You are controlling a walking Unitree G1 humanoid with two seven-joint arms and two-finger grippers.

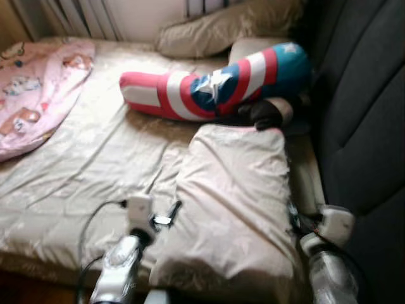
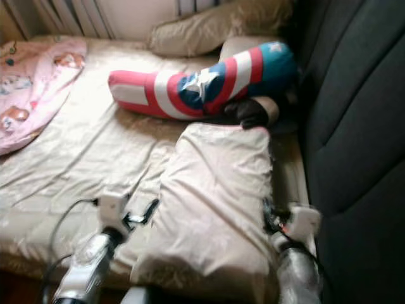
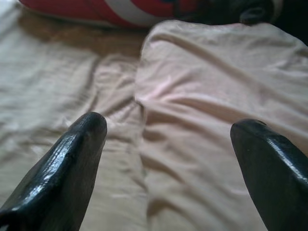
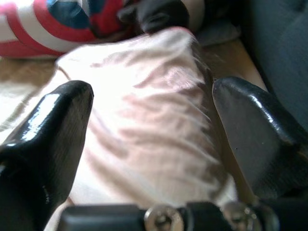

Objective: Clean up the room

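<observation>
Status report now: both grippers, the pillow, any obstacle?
Left gripper open at pillow's left edge. Right gripper open at its right side. Shield-pattern bolster lies beyond.

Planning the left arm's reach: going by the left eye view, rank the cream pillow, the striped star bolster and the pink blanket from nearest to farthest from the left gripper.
1. Cream pillow, just right of the left gripper.
2. Striped star bolster, ahead, across the bed.
3. Pink blanket, far left corner.

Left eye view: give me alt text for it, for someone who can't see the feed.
A cream pillow lies on a beige-sheeted bed, with the left gripper at its left edge and the right gripper at its right edge. Beyond it lie a red, white and blue star-patterned bolster and a pink blanket.
</observation>
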